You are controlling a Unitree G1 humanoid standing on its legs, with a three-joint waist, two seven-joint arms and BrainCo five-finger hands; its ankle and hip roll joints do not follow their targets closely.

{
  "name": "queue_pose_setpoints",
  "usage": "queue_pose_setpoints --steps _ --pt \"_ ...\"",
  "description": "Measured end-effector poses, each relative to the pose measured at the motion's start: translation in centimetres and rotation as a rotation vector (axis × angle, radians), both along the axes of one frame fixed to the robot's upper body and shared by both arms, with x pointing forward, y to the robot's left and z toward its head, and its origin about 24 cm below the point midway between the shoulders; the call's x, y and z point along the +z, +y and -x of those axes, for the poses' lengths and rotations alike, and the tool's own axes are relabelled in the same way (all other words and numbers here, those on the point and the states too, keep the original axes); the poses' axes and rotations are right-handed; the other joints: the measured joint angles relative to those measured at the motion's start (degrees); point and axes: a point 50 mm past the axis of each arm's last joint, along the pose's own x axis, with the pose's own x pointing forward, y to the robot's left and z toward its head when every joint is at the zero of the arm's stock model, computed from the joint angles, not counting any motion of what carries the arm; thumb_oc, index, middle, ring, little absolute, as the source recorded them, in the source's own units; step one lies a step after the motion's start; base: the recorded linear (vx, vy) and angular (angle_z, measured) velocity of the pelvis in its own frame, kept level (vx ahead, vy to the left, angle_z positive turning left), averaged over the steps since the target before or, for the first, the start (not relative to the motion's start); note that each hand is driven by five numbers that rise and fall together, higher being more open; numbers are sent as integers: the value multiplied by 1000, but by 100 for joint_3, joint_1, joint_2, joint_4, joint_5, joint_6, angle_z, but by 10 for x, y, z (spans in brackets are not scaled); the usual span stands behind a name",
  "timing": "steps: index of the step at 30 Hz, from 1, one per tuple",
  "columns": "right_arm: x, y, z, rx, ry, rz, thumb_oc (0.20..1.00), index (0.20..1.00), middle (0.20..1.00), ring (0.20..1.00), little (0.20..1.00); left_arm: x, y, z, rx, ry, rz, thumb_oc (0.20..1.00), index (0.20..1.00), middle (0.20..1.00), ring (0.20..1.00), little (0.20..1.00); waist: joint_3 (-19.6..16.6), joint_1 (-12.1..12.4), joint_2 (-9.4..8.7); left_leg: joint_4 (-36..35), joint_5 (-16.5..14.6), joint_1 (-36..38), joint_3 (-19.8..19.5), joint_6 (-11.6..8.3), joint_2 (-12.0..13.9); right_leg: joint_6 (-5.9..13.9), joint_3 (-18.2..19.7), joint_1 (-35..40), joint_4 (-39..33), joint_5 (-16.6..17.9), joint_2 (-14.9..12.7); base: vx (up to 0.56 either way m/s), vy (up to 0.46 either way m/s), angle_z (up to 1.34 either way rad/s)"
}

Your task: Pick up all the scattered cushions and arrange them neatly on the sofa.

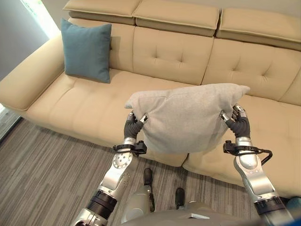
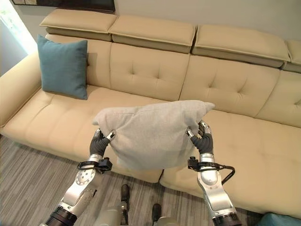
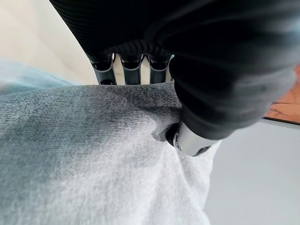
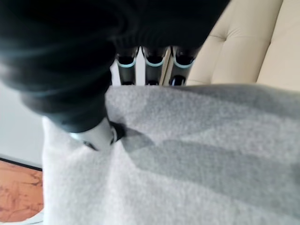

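Observation:
A light grey cushion (image 1: pixel 188 117) hangs in the air over the front edge of the beige sofa (image 1: pixel 80 108). My left hand (image 1: pixel 134 123) pinches its left upper corner, thumb pressed into the fabric (image 3: pixel 185 138). My right hand (image 1: pixel 238 120) pinches the right upper corner the same way, thumb (image 4: pixel 96 136) dug into the grey cushion (image 4: pixel 197 159). A teal cushion (image 1: pixel 87 49) stands upright against the sofa's backrest at its left end.
The sofa's middle and right seats (image 2: pixel 263 141) lie bare behind the held cushion. Grey wood-look floor (image 1: pixel 42 179) runs in front of the sofa. Another teal thing (image 2: pixel 275 220) peeks in at the lower right corner.

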Motion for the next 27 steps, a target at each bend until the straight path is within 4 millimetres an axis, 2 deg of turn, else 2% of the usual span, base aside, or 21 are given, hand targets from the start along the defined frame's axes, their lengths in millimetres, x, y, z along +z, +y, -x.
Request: queue_pose_setpoints --steps 1,3,4,5,7,9,10,12,14,18,19,20,22,25,27 --pt "-2 2 1 7 7 -3 200 200 200 200 200 -1 0 1 2 6 1 200 200 200 200 200 -42 -28 77 -188 194 239 24 132 -8 82 119 4 148 -132 -19 155 168 -71" --pt "-1 6 1 19 4 -13 200 200 200 200 200 -2 3 2 6 9 -6 200 200 200 200 200 -95 -12 57 -346 346 516 355 289 -168 349 306 -121 675 -466 -289 66 109 -70" --pt "-1 8 3 25 0 -17 200 200 200 200 200 -1 5 2 8 5 -16 200 200 200 200 200 -132 -45 42 -359 409 554 415 425 -291 510 260 -191 889 -606 -430 91 164 -43" --pt "1 10 3 31 -6 -21 200 200 200 200 200 1 7 0 9 -3 -25 200 200 200 200 200 -143 -99 12 -358 364 565 438 509 -402 564 200 -253 1013 -655 -556 79 138 -22" --pt "3 15 1 33 -22 -49 200 200 200 200 200 5 11 -4 9 -20 -43 200 200 200 200 200 -135 -50 24 -373 320 624 636 662 -456 744 136 -671 1786 -758 -710 97 111 -33" --pt "1 18 2 38 -15 -61 200 200 200 200 200 7 14 -5 14 -25 -54 200 200 200 200 200 -119 -16 45 -377 216 816 593 727 -452 994 -188 -1092 2837 -911 -856 104 52 -22" --pt "1 19 2 42 -9 -63 200 200 200 200 200 7 15 -5 17 -25 -61 200 200 200 200 200 -117 10 47 -407 171 981 648 713 -446 1044 -437 -1135 2978 -958 -983 86 4 -8" --pt "2 23 1 59 -15 -73 200 200 200 200 200 9 19 -5 23 -35 -73 200 200 200 200 200 -129 84 50 -469 120 1189 795 642 -446 1131 -696 -1194 2651 -887 -1154 102 -12 -10" --pt "5 24 -2 67 -28 -72 200 200 200 200 200 11 21 -5 32 -44 -68 200 200 200 200 200 -133 139 30 -498 -1 1205 835 611 -436 1147 -767 -1429 2150 -685 -1191 119 -35 -5" --pt "5 25 -2 79 -25 -69 200 200 200 200 200 7 24 -1 46 -26 -65 200 200 200 200 200 -152 139 5 -499 -117 1258 848 569 -439 1044 -764 -1563 1411 49 -1114 110 -81 -9" --pt "5 24 -2 75 -26 -68 200 200 200 200 200 6 24 -1 46 -25 -65 200 200 200 200 200 -158 124 -17 -499 -121 1260 811 525 -433 911 -749 -1422 1147 382 -1050 133 -146 0" --pt "4 23 -2 71 -22 -63 200 200 200 200 200 5 22 -1 45 -20 -58 200 200 200 200 200 -156 95 28 -498 -86 1263 779 443 -356 743 -781 -1312 993 483 -938 128 -126 -1" --pt "1 18 -1 57 -6 -53 200 200 200 200 200 3 17 1 45 -11 -29 200 200 200 200 200 -146 67 51 -466 -85 1370 733 276 -136 607 -886 -987 642 583 -670 127 -135 11" --pt "3 6 0 24 -9 -24 200 200 200 200 200 0 6 3 6 -3 -12 200 200 200 200 200 -145 -28 53 -255 -106 1327 496 78 92 593 -1093 -631 239 569 -403 135 -170 31" --pt "3 3 0 13 -12 -19 200 200 200 200 200 0 0 3 -9 -1 4 200 200 200 200 200 -134 -65 24 179 -121 1091 361 -64 166 479 -1176 -540 171 491 -345 79 -92 38"
